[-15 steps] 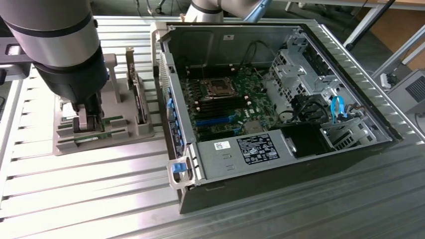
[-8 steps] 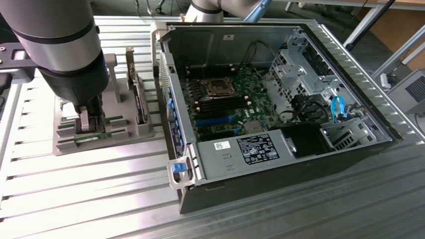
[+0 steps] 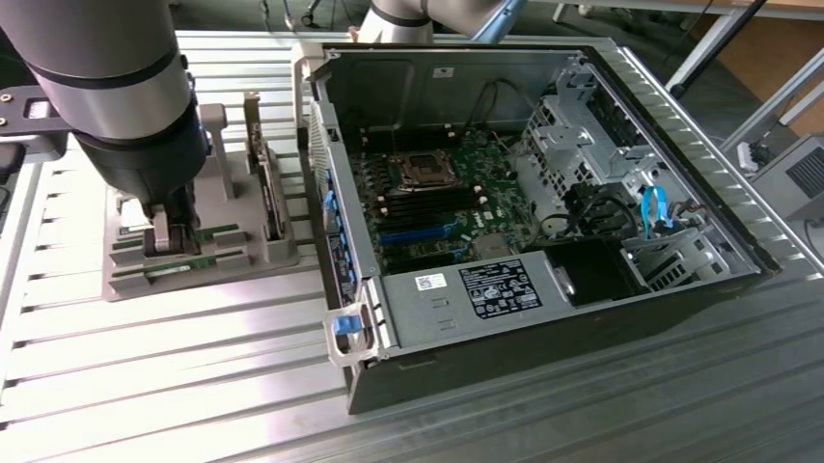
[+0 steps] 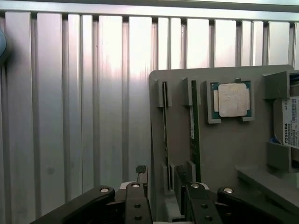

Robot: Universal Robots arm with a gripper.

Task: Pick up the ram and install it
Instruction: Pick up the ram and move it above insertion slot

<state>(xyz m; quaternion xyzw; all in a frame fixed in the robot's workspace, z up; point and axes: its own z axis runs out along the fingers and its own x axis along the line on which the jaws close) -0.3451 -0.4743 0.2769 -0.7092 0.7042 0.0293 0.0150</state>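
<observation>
Two rams stand on edge in slots of a grey holder (image 4: pixel 224 149): one ram (image 4: pixel 165 135) and a second ram (image 4: pixel 195 130) beside it, both long thin green sticks. My gripper (image 4: pixel 166 203) is open just above the holder's near end, its fingers (image 4: pixel 135 205) standing either side of the first ram's line without touching it. In the exterior view the gripper (image 3: pixel 168 236) hangs low over the holder (image 3: pixel 258 258) at that view's left. The open computer case (image 3: pixel 541 193) lies to the right, with memory slots (image 3: pixel 419 229) on its motherboard.
A square silver processor (image 4: pixel 232 99) and a labelled hard drive (image 4: pixel 290 122) also sit in the holder. The case's raised side wall (image 3: pixel 322 193) stands between holder and motherboard. Inside are the CPU socket (image 3: pixel 423 169), power supply (image 3: pixel 496 285) and blue cables (image 3: pixel 650 207).
</observation>
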